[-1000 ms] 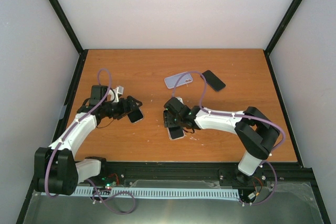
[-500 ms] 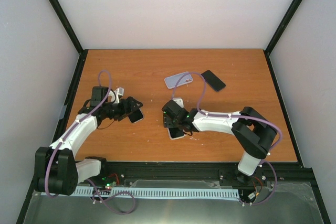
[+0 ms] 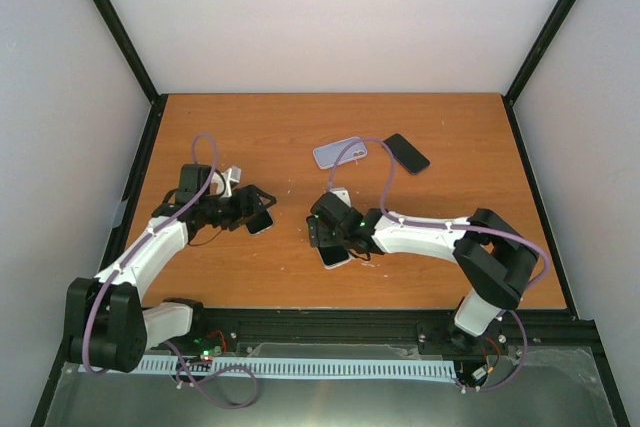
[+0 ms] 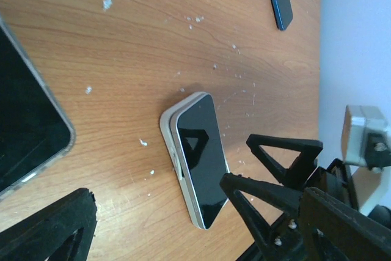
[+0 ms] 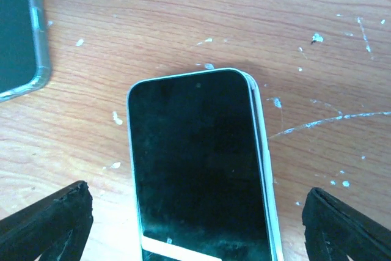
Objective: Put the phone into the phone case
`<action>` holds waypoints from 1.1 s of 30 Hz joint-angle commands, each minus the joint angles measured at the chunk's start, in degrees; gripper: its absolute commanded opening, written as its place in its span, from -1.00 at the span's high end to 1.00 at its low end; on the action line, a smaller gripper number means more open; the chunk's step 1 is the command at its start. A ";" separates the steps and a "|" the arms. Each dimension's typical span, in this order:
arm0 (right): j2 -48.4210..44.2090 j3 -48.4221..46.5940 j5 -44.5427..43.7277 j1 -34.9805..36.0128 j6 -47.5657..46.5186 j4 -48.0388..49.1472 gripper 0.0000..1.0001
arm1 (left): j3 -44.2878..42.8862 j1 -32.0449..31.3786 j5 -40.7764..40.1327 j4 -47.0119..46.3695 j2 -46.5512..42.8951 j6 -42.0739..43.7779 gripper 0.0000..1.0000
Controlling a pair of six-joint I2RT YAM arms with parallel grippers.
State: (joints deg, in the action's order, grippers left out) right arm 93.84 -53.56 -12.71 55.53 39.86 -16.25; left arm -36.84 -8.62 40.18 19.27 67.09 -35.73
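The phone (image 5: 195,169), black screen up, lies in a white phone case (image 5: 264,151) on the table. The case rim shows along its right side, and one phone edge looks slightly raised (image 4: 201,163) above the case (image 4: 171,145). My right gripper (image 5: 195,191) is open and straddles the phone, with a gap on both sides. From above it is at centre (image 3: 328,237), over the phone (image 3: 336,253). My left gripper (image 3: 255,209) is open, holding nothing, over a second dark phone in a clear case (image 4: 24,120); one of its fingers (image 4: 55,227) shows at the lower left of the left wrist view.
A lavender phone or case (image 3: 340,153) and a black phone (image 3: 407,153) lie farther back on the wooden table (image 3: 450,197). The clear-cased phone (image 5: 21,29) lies just left of the white case. The right gripper's black fingers (image 4: 281,169) show in the left wrist view.
My right gripper's jaws have spread wider around the phone, and the arm has shifted slightly toward the near edge. The left arm has barely moved.
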 commanded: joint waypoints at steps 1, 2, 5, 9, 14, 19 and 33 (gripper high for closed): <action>-3.68 2.88 4.66 -2.02 -2.18 1.93 -0.80 | -0.25 -3.68 -0.54 -3.18 2.05 -2.99 -0.79; -4.20 3.93 6.25 -2.76 -2.47 3.18 -0.77 | -0.25 -4.53 -0.54 -3.91 2.49 -3.63 -0.77; -5.06 6.88 10.82 -4.76 -3.33 6.89 -0.57 | 0.08 -7.09 -0.37 -6.58 4.05 -6.08 -0.73; -4.20 9.77 16.95 -7.57 -3.30 11.16 -0.38 | 1.34 -11.38 0.10 -12.17 6.49 -10.20 -0.63; -2.28 12.10 21.86 -9.27 -2.44 15.19 -0.31 | 2.29 -15.92 -1.04 -16.08 10.11 -13.92 -0.45; -0.35 13.97 23.59 -9.90 -1.25 17.96 -0.31 | 2.06 -18.06 -2.50 -17.31 13.73 -15.74 -0.31; 1.61 19.50 36.16 -10.00 10.52 35.34 -0.26 | 3.37 -18.95 -3.39 -18.80 19.74 -16.33 0.02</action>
State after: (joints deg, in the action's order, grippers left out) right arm 93.51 -35.55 16.86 44.97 45.28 13.91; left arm -33.69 -26.59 37.39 1.96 85.27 -51.90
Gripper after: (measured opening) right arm 0.630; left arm 0.504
